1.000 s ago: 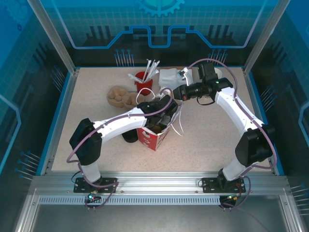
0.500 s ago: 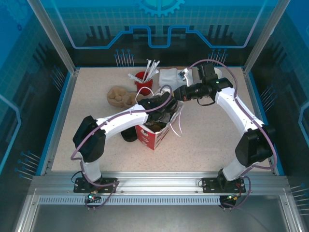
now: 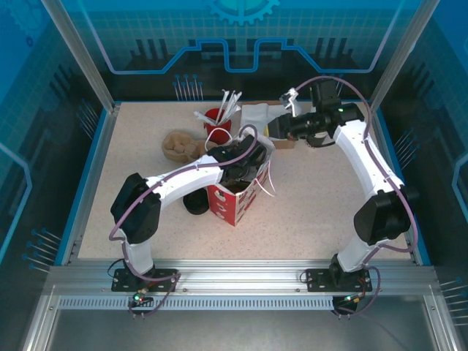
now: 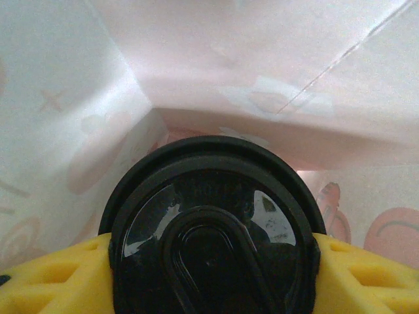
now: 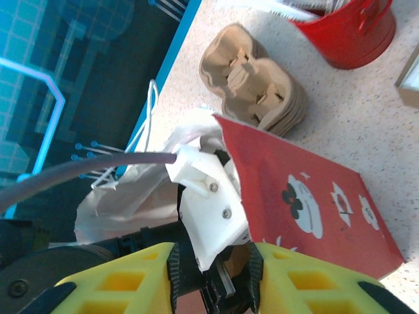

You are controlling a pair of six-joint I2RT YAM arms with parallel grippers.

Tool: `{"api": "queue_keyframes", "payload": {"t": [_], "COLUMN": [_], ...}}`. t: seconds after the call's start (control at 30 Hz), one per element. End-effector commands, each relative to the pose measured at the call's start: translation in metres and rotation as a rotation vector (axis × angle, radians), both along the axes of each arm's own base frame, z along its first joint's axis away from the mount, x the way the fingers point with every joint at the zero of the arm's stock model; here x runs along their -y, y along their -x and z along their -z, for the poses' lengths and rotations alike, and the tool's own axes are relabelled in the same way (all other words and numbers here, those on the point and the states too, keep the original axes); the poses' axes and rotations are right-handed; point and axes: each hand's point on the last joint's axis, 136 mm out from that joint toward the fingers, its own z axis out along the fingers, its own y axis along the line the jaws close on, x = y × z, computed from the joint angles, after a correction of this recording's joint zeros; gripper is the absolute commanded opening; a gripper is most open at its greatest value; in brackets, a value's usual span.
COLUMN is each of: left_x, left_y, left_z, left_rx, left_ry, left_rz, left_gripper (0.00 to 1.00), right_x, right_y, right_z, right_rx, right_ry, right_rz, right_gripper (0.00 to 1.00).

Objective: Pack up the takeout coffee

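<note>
we see the left gripper (image 4: 209, 278) clasping the takeout coffee (image 4: 213, 216) at bottom centre, inside the bag (image 4: 98, 98); right gripper (image 5: 214, 271) parted, empty

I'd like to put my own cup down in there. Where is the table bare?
Widest bare patch: front right, between the red-and-white bag and the right arm. Also the far left corner, beside the red bucket. The middle back is crowded.
</note>
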Motion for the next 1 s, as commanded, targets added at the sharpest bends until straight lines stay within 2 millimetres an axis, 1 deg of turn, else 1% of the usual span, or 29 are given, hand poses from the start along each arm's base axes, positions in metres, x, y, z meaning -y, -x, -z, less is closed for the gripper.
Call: {"api": "queue_keyframes", "payload": {"t": [0.0, 0.1, 0.2, 0.27, 0.37, 0.5, 0.63, 0.83, 0.97], "left_x": [0.002, 0.002, 0.002, 0.003, 0.004, 0.007, 0.009, 0.010, 0.012], "left_y": [0.001, 0.001, 0.003, 0.005, 0.008, 0.012, 0.016, 0.020, 0.021], "left_z": [0.015, 0.017, 0.024, 0.029, 0.034, 0.044, 0.051, 0.059, 0.061], "left_rx": [-0.041, -0.055, -0.084, -0.111, -0.134, -0.175, -0.212, -0.247, -0.260], "left_ry": [0.000, -0.006, -0.027, -0.033, -0.033, -0.036, -0.042, -0.041, -0.032], "left_rz": [0.005, 0.006, 0.008, 0.010, 0.013, 0.022, 0.026, 0.027, 0.028], "left_gripper": [0.64, 0.64, 0.64, 0.64, 0.64, 0.64, 0.63, 0.63, 0.63], "right_x": [0.012, 0.022, 0.028, 0.030, 0.038, 0.051, 0.058, 0.060, 0.053], "right_y": [0.000, -0.003, -0.002, 0.000, 0.002, 0.014, 0.028, 0.046, 0.054], "right_z": [-0.013, -0.017, -0.015, -0.013, -0.005, 0.003, 0.004, 0.008, 0.008], "right_rx": [-0.022, -0.028, -0.045, -0.073, -0.158, -0.273, -0.335, -0.412, -0.443], "right_ry": [-0.013, -0.012, 0.004, 0.014, 0.055, 0.090, 0.093, 0.083, 0.068], "right_rz": [0.026, 0.060, 0.085, 0.108, 0.203, 0.324, 0.399, 0.453, 0.465], "right_gripper": [0.39, 0.39, 0.39, 0.39, 0.39, 0.40, 0.41, 0.42, 0.42]}}
